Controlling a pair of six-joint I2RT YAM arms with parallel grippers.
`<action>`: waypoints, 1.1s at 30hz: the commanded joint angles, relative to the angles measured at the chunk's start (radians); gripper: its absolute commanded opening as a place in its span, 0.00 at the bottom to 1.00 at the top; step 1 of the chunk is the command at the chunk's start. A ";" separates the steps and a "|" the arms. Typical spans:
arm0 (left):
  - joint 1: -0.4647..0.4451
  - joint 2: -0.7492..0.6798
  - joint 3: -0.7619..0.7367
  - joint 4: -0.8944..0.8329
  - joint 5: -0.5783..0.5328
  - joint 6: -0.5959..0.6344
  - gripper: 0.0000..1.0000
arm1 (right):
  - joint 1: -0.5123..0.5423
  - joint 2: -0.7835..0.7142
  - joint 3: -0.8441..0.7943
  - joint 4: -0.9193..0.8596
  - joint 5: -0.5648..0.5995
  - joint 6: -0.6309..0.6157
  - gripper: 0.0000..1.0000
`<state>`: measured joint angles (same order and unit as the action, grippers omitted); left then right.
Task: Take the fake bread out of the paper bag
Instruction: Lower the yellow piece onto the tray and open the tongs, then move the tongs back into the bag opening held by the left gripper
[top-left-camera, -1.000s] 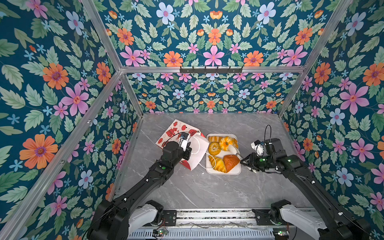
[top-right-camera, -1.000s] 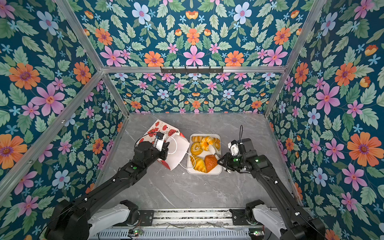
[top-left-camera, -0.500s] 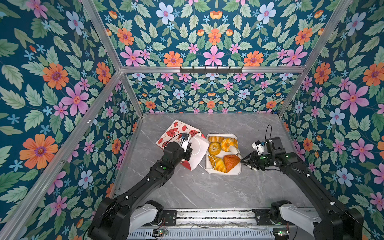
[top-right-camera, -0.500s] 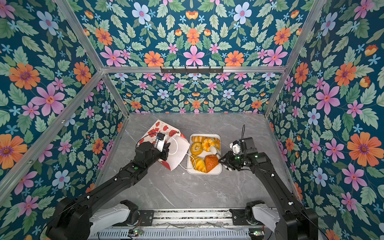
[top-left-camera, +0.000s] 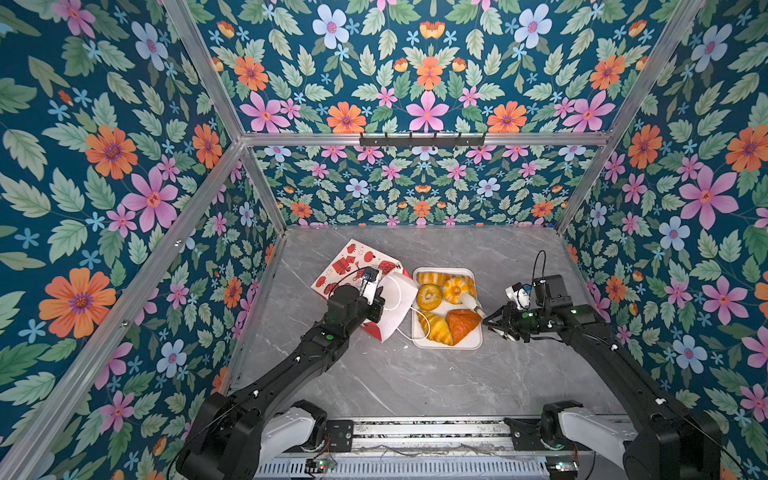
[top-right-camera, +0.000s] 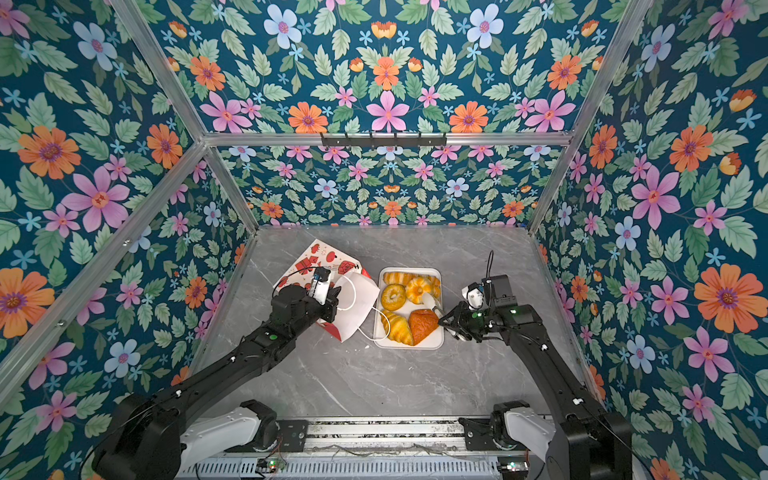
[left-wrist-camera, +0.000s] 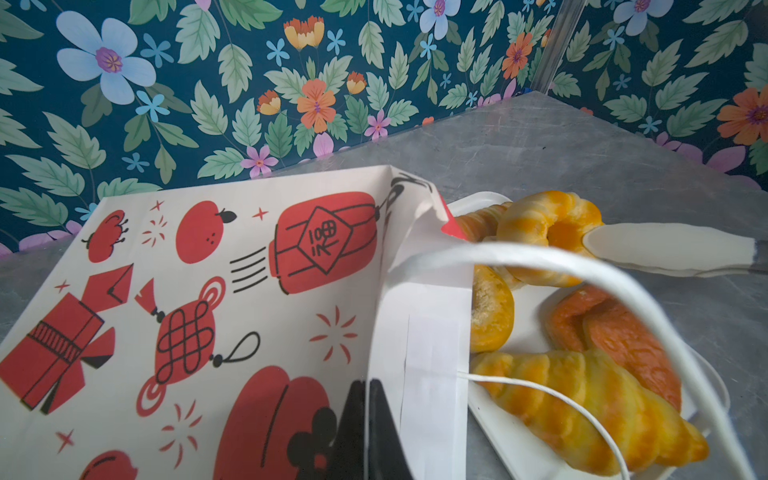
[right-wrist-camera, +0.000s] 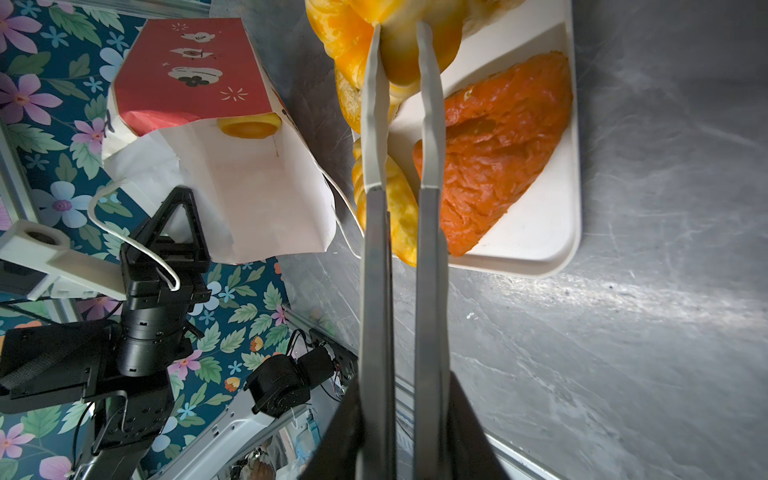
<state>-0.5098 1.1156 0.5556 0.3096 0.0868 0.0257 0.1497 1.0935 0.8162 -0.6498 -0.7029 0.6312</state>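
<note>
The paper bag lies on its side, mouth toward the white tray. My left gripper is shut on the rim of the bag's mouth, with a cord handle looped over it. In the right wrist view one yellow piece of fake bread sits deep inside the bag by its red base. The tray holds the striped loaf, ring, round bun, croissant and orange-brown triangle. My right gripper is shut on metal tongs, whose white tips straddle the round bun.
The floral walls stand close on three sides of the grey marble tabletop. The bag's second cord handle trails over the tray's left rim and the croissant. Both arm bases sit on the rail at the front edge.
Hardly anything: the right arm has shifted very slightly while the tongs stay at the round bun. The left gripper keeps its hold on the bag.
</note>
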 joint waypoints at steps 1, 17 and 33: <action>0.001 0.001 0.000 0.039 0.009 -0.013 0.00 | -0.001 -0.013 -0.004 -0.010 -0.006 -0.013 0.17; 0.001 0.004 -0.002 0.045 0.014 -0.017 0.00 | -0.002 -0.090 -0.029 -0.067 0.029 -0.027 0.37; 0.000 -0.003 0.008 0.034 0.021 -0.017 0.00 | -0.001 -0.209 0.053 -0.149 0.120 -0.051 0.42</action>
<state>-0.5098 1.1187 0.5568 0.3202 0.1032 0.0082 0.1490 0.9104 0.8349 -0.7712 -0.6235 0.6121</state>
